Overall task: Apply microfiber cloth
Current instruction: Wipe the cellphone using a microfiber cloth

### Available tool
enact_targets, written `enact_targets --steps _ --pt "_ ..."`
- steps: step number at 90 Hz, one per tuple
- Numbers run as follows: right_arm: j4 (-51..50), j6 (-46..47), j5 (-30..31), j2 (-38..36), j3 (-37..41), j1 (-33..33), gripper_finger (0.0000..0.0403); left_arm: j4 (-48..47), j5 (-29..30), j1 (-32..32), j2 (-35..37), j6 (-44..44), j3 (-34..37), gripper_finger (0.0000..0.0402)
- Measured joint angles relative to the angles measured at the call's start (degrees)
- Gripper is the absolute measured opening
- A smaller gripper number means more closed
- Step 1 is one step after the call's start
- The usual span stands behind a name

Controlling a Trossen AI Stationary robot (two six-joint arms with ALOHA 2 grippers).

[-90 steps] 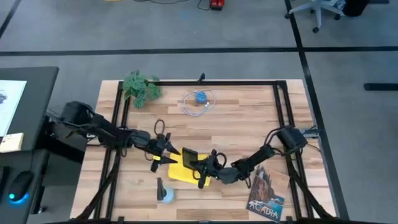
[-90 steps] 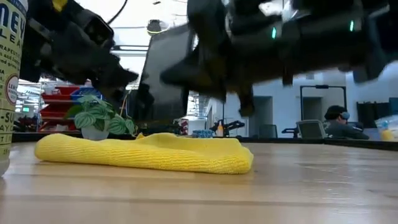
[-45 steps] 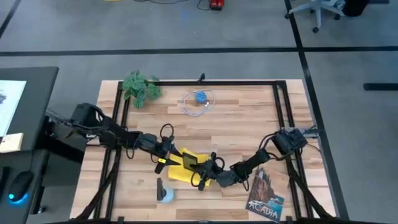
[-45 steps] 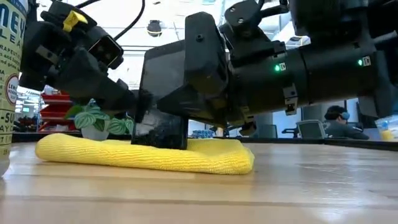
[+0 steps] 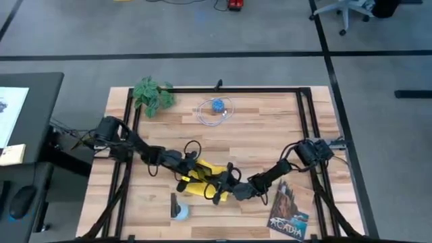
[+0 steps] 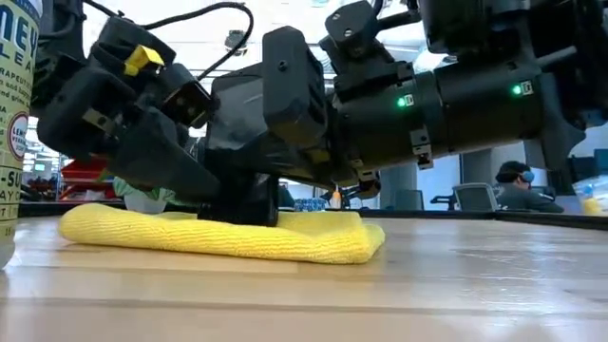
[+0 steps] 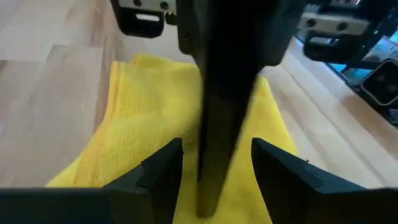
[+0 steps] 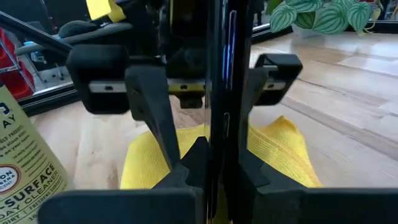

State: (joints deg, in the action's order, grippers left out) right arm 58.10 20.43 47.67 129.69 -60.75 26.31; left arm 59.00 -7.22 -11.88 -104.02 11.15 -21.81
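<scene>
The yellow microfiber cloth (image 5: 200,176) lies rumpled on the wooden table near its front edge, also seen in the low view (image 6: 294,239). A black smartphone (image 6: 245,133) stands on edge with its lower end on the cloth. My right gripper (image 8: 221,165) is shut on it, reaching in from the table's right (image 5: 219,188). My left gripper (image 7: 221,163) comes from the left (image 5: 191,177) and is open. One left finger stands on each side of the phone's thin edge (image 7: 224,93), with a gap on both sides. My right gripper pinches the smartphone's two flat faces (image 8: 221,134) between its two fingers (image 8: 193,163), seen edge-on in its wrist view. The fingers come about level from the table's right. The phone stands roughly upright, its bottom edge (image 6: 242,217) resting on the yellow cloth.
A spray bottle (image 5: 177,208) stands just near-left of the cloth and fills the low view's left edge (image 6: 13,123). A green plant (image 5: 152,95) sits at the far left. A blue object in a clear ring (image 5: 217,108) lies far centre, and a book (image 5: 289,210) near right.
My right gripper has brought the smartphone down from above the cloth until its lower edge rests on the cloth. My left gripper has moved right and toward the near edge, closing in until its open fingers flank the phone. The cloth has stayed in place.
</scene>
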Motion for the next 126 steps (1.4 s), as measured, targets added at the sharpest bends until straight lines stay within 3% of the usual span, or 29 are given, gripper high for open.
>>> enact_targets --steps 14,49,60,71,99,109,126 --pt "-0.48 0.04 0.24 0.00 -0.02 0.35 0.0015 -0.59 0.26 0.00 -0.16 -1.07 -0.08 0.0138" --pt "-0.68 0.50 -0.28 0.00 -0.04 0.30 0.0018 -2.33 0.15 -0.61 -0.07 -3.33 -0.18 0.0014" --pt "-1.05 0.38 -0.18 0.00 -0.07 0.30 0.0035 -2.76 0.56 -0.95 -0.04 -1.47 -0.23 0.0012" --pt "-3.50 -1.25 0.32 -0.50 -0.05 0.32 0.0078 -2.94 2.44 -1.68 -0.01 0.46 -0.21 0.0012" --pt "-31.70 4.51 -1.27 -10.90 -0.02 1.65 0.0225 -3.42 3.29 -1.77 0.11 3.84 -0.17 0.0011" --pt "-37.60 6.06 -1.70 -14.21 -0.02 3.16 0.0237 -4.93 4.51 -2.08 1.78 3.48 -0.03 0.0011" --pt "-38.27 6.17 -4.23 -15.31 -0.05 5.25 0.0229 -13.89 7.28 -2.36 7.71 2.34 0.01 0.0011"
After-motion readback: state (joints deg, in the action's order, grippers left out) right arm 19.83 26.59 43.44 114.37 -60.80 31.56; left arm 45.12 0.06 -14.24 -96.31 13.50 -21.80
